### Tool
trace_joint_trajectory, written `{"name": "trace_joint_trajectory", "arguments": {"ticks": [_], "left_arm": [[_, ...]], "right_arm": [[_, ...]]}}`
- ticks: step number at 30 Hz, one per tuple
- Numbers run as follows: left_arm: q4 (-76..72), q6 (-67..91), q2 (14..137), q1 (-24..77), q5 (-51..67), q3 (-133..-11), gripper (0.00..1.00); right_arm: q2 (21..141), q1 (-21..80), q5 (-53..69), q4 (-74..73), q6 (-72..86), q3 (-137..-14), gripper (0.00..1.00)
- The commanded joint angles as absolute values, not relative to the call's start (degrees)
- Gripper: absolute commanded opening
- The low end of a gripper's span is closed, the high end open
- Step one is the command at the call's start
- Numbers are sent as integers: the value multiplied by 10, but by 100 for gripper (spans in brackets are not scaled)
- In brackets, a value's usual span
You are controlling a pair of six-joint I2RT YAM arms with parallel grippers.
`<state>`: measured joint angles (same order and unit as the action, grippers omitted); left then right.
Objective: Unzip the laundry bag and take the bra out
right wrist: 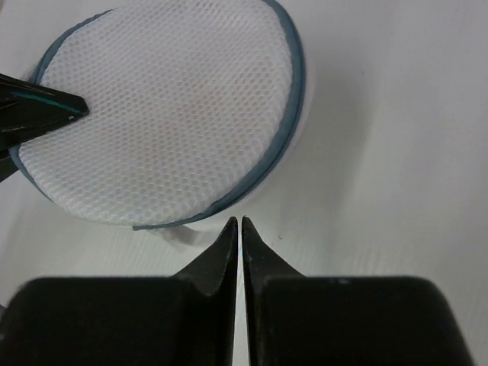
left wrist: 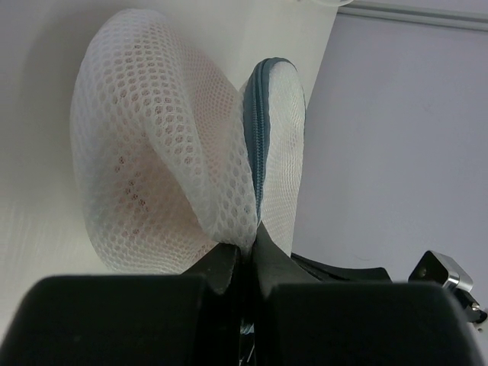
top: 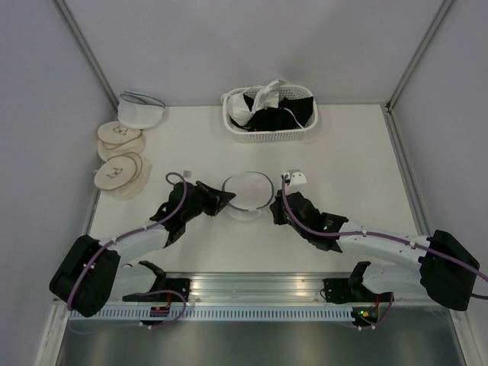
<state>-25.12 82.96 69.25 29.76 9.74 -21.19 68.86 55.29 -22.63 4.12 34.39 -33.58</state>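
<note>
The laundry bag (top: 247, 191) is a round white mesh case with a dark blue-grey zipper rim, lying in the middle of the table. My left gripper (top: 226, 200) is shut on the mesh at its left edge (left wrist: 229, 221). A pale pink shade shows through the mesh (left wrist: 145, 191); the bra itself is hidden inside. My right gripper (top: 276, 204) is shut and empty, its tips (right wrist: 238, 225) just beside the bag's near right rim (right wrist: 252, 179), apart from it. The bag fills the upper left of the right wrist view (right wrist: 164, 107).
A white basket (top: 270, 114) with black and white garments stands at the back. A white domed bag with grey-blue rim (top: 141, 109) and tan round padded discs (top: 120, 156) lie at the back left. A small white cable clip sits on the right gripper.
</note>
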Motion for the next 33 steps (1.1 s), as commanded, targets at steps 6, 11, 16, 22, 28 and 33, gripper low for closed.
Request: {"name": "trace_joint_trajectory", "arguments": {"ticks": [6,11,16,22,28,33], "left_arm": [[-222,804,648,297,103,-200,2],[-227,809,653,297,108,-207,2],[-235,817,658,297,112,-211,2],[-240,824,656,297,119,-211,2],[-231,825,639,297,119,-208,2],[-232,826,637,297,120,-209,2]], "right_arm": [[621,555,-188,-9,323,-339,39],[606,565,-82,33,327,-332,62],[620,587,-51,90,341,-323,60],[685,590,-107,95,330,-344,58],[702,600,-176,83,321,-363,57],[702,601,-179,114,313,-354,54]]}}
